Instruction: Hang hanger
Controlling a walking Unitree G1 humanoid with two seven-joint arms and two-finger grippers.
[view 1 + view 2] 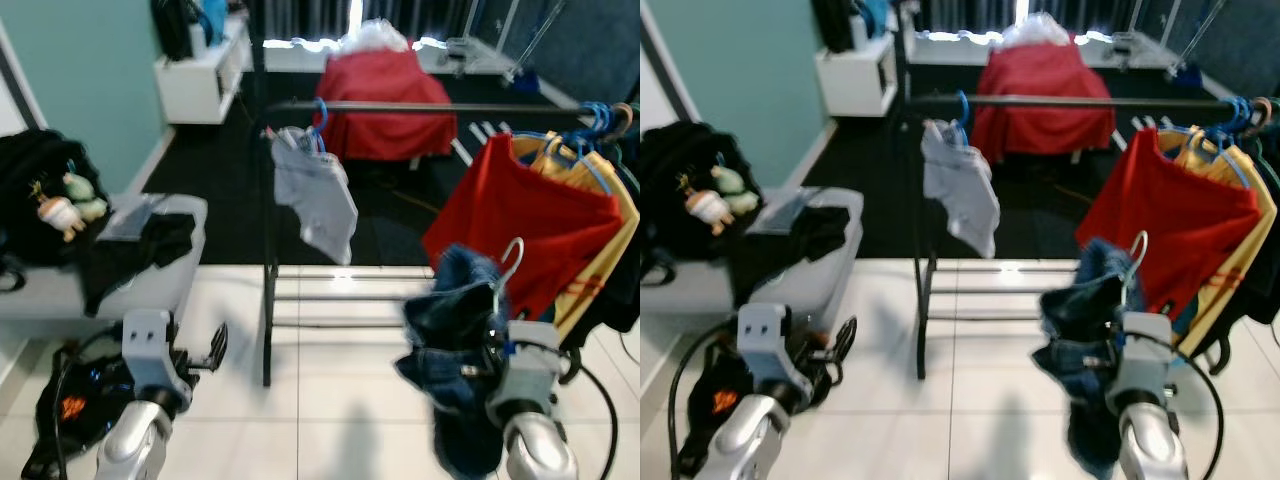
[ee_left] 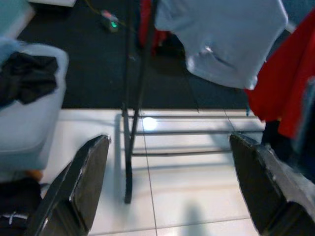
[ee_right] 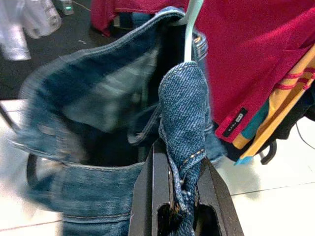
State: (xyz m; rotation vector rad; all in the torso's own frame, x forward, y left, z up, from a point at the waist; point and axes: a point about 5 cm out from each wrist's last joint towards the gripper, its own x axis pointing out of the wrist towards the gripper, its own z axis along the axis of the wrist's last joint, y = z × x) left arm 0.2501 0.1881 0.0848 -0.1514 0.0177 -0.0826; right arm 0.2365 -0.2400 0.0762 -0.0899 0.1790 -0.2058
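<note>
Right claw point(image 3: 184, 196) is clenched on a fold of blue denim garment point(image 1: 450, 350) that hangs from a pale hanger with a curved hook point(image 1: 512, 255) — the denim strip runs down between the two black fingers point(image 3: 155, 196), and the hook's stem rises just above them. The denim is bunched and crumpled, its waistband gaping, and it droops in front of the silver right forearm low at the robot's right.

Just behind and above it, a black horizontal clothes rail point(image 1: 420, 106) spans the scene. On its right end a red shirt point(image 1: 530, 225) and a yellow striped garment point(image 1: 610, 235) hang on blue hangers point(image 1: 595, 120), crowded together; the denim sits close against the red shirt's lower edge. Toward the rail's left end a grey-white garment point(image 1: 318, 195) hangs alone on a blue hook, and the stretch of bar between it and the red shirt is bare. The rack's black upright point(image 1: 268, 290) and low crossbars stand on white floor tiles point(image 1: 340, 420), which lie open in front.

Left claw point(image 1: 212, 352) is released, fingers spread wide apart, held low at the robot's left beside a pale grey storage box point(image 1: 175, 280) draped with black cloth point(image 1: 150, 250).
</note>
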